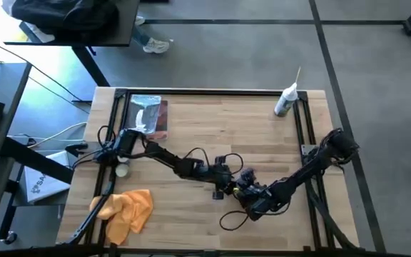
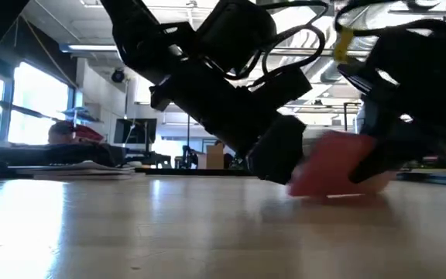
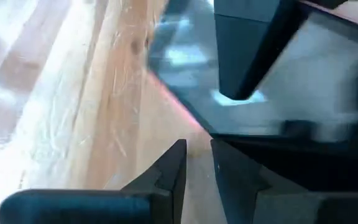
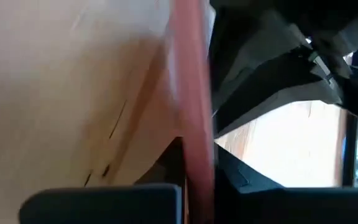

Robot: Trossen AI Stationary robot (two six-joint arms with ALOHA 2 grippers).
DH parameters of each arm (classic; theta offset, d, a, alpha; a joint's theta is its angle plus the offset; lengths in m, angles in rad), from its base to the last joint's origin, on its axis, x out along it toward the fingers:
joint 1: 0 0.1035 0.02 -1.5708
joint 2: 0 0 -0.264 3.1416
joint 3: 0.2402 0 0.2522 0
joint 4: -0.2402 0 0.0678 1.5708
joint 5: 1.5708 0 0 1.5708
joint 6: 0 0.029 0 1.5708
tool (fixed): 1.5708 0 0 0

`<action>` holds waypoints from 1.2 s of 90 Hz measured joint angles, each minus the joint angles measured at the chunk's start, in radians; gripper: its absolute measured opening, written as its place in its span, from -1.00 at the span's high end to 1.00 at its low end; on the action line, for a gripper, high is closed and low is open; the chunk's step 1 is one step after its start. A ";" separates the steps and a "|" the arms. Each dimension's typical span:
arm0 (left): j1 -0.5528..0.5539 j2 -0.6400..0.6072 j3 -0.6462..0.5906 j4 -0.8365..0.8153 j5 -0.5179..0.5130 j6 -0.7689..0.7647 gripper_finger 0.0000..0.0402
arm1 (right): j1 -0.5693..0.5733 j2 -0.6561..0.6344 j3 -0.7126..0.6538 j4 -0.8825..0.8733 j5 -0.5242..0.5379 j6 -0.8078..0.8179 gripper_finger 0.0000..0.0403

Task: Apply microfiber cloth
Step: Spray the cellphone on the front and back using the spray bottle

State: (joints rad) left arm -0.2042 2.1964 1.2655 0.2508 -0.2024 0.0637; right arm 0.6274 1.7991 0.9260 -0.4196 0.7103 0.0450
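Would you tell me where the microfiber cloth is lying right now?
In the high view the microfiber cloth lies untouched at the table's near left corner, left of both grippers.

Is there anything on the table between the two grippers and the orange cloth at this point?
Nothing visible. The microfiber cloth lies apart near the table's front left; bare wood separates it from the left gripper and right gripper, both at a pink-edged phone.

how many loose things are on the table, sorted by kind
cloth: 1, the orange-yellow microfiber cloth
packet: 1, the silvery packet
bottle: 1, the white bottle
phone: 1, pink-edged phone, between the left gripper and right gripper
small pale round object: 1, kind unclear
total: 5
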 joint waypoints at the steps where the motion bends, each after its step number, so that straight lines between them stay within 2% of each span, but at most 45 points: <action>1: 0.000 -0.008 0.000 -0.022 -0.006 0.006 0.69 | -0.001 0.000 0.010 -0.024 -0.003 0.014 0.96; 15: 0.008 -0.161 -0.005 -0.356 -0.097 0.061 0.69 | -0.008 -0.070 0.133 -0.340 -0.049 0.190 0.99; 27: 0.014 -0.318 -0.098 -0.359 -0.123 0.087 0.69 | -0.008 -0.184 0.150 -0.478 -0.048 0.321 0.99; 32: 0.012 -0.383 -0.166 -0.292 -0.121 0.077 0.69 | -0.008 -0.250 0.129 -0.486 -0.048 0.381 0.99; 38: 0.010 -0.451 -0.268 -0.134 -0.094 0.067 0.69 | -0.012 -0.328 0.093 -0.483 -0.041 0.445 0.99; 50: 0.005 -0.507 -0.490 0.354 -0.014 0.041 0.69 | -0.042 -0.464 0.014 -0.380 -0.048 0.516 1.00; 59: 0.005 -0.491 -0.617 0.692 0.013 -0.001 0.69 | -0.083 -0.538 -0.050 -0.257 -0.112 0.527 1.00; 68: 0.009 -0.463 -0.692 0.908 0.008 -0.046 0.69 | -0.135 -0.582 -0.114 -0.091 -0.228 0.496 1.00; 80: 0.010 -0.415 -0.717 1.057 0.035 -0.069 0.69 | -0.233 -0.593 -0.209 0.151 -0.398 0.428 1.00; 89: 0.012 -0.384 -0.715 1.122 0.066 -0.068 0.69 | -0.319 -0.593 -0.268 0.305 -0.481 0.375 1.00; 108: 0.057 -0.376 -0.716 1.153 0.012 -0.107 0.58 | -0.456 -0.593 -0.295 0.453 -0.610 0.230 1.00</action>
State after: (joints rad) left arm -0.1474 1.8202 0.5499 1.4034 -0.1905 -0.0434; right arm 0.1711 1.2060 0.6312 0.0338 0.1000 0.2751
